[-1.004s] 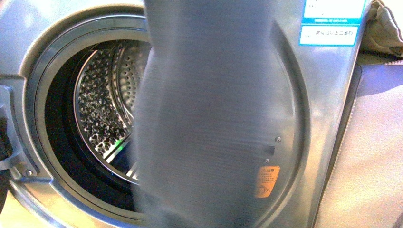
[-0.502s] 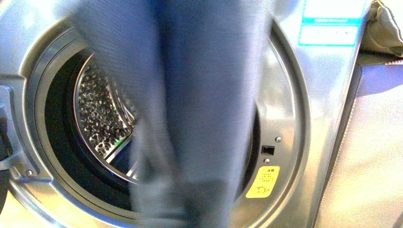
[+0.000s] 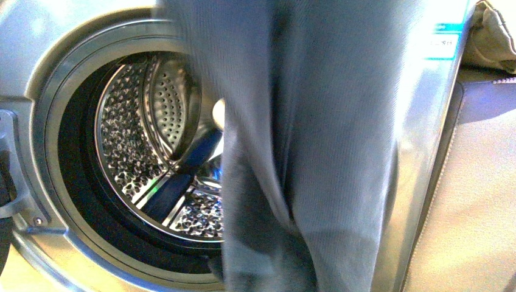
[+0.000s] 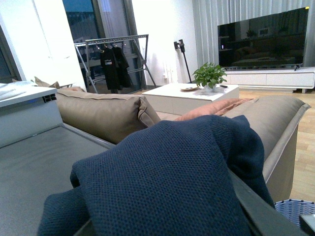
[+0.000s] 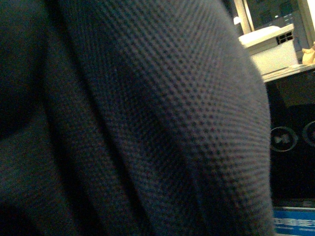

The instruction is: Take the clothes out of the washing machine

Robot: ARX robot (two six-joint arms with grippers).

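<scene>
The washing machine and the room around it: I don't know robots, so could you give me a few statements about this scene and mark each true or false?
1. The washing machine has its porthole open, with the perforated steel drum showing. True.
2. The navy knit garment lies at the bottom of the drum. False: it hangs in front of the opening and covers its right side.
3. The drum is stuffed with more laundry. False: the part that shows looks like bare metal.
4. In the left wrist view, a potted plant stands on a white low table. True.
5. The clothes rack is bare. False: dark clothes hang on it.
</scene>
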